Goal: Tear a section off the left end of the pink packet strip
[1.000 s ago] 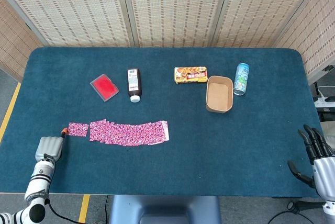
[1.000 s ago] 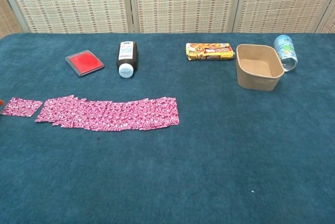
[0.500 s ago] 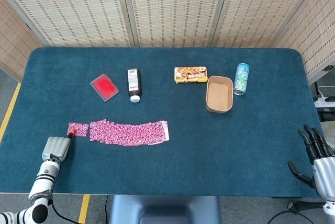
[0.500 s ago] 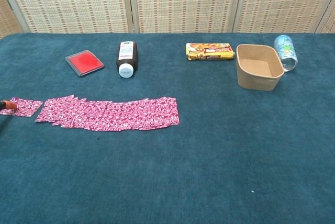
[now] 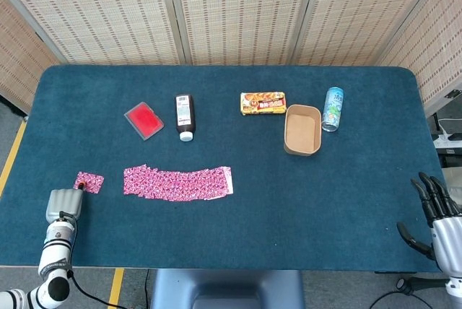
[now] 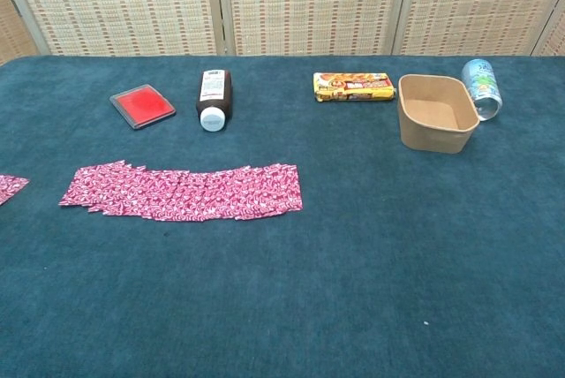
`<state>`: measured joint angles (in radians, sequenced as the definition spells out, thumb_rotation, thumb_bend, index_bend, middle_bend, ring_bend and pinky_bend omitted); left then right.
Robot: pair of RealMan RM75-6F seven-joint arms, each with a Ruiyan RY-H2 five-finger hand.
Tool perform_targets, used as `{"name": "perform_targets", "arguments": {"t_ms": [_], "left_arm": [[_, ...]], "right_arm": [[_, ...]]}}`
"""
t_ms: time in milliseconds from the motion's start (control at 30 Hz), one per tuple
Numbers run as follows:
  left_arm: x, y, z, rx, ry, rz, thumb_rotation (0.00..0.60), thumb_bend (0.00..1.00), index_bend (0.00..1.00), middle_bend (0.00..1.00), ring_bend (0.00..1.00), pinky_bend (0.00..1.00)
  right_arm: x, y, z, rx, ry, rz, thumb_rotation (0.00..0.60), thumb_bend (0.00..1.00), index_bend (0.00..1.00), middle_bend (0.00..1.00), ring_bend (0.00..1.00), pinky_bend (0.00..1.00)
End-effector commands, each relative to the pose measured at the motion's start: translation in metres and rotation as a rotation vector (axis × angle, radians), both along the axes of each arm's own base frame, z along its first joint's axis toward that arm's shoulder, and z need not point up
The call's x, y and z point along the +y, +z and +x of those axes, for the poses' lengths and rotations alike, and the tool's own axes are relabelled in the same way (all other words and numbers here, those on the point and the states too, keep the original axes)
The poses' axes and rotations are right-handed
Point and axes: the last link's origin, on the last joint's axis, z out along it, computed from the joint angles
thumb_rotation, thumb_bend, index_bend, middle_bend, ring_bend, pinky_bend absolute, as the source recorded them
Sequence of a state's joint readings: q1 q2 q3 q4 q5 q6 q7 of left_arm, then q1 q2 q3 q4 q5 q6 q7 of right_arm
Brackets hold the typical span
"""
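Note:
The long pink packet strip [image 5: 177, 183] lies flat on the blue table [image 5: 238, 237], left of centre; it also shows in the chest view [image 6: 181, 191]. A small torn-off pink section [image 5: 90, 181] lies apart from the strip's left end, with a clear gap between them, and is cut by the chest view's left edge [image 6: 11, 187]. My left hand [image 5: 63, 204] sits at the table's front left, its fingertip on the section's left edge, pressing on it; the other fingers are hidden beneath the hand. My right hand [image 5: 435, 211] hangs off the front right corner, fingers spread, holding nothing.
Along the back stand a red flat pad [image 5: 144, 120], a dark bottle lying on its side [image 5: 185, 116], a yellow snack box [image 5: 263, 102], a brown paper bowl [image 5: 302, 130] and a blue can [image 5: 333, 109].
The torn section has slid left, away from the strip, together with my left hand; the gap has widened. The right hand has not moved.

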<state>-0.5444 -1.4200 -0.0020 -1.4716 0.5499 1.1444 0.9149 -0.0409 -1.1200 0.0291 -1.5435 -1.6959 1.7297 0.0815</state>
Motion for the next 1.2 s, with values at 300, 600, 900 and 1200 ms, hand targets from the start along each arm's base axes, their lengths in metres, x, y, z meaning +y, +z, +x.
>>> {"name": "perform_targets", "arguments": {"t_ms": [300, 600, 900, 1200], "left_arm": [[0.000, -0.005, 0.022, -0.110, -0.144, 0.029, 0.600, 0.85, 0.07, 0.76, 0.71, 0.67], [-0.008, -0.018, 0.043, -0.212, -0.246, -0.052, 0.600, 0.85, 0.00, 0.76, 0.71, 0.67], [-0.013, -0.030, 0.045, -0.242, -0.232, -0.130, 0.600, 0.85, 0.03, 0.75, 0.71, 0.67], [-0.014, -0.034, 0.047, -0.255, -0.235, -0.137, 0.600, 0.85, 0.03, 0.75, 0.71, 0.67]], "right_arm": [[-0.001, -0.001, 0.000, 0.004, -0.002, 0.004, 0.600, 0.23, 0.00, 0.00, 0.00, 0.28], [0.001, 0.000, 0.000, -0.003, 0.000, 0.005, 0.600, 0.23, 0.00, 0.00, 0.00, 0.28], [0.001, 0.001, 0.000, -0.009, 0.002, 0.002, 0.600, 0.23, 0.00, 0.00, 0.00, 0.28], [0.001, 0.001, 0.000, -0.010, 0.002, 0.002, 0.600, 0.23, 0.00, 0.00, 0.00, 0.28]]}}
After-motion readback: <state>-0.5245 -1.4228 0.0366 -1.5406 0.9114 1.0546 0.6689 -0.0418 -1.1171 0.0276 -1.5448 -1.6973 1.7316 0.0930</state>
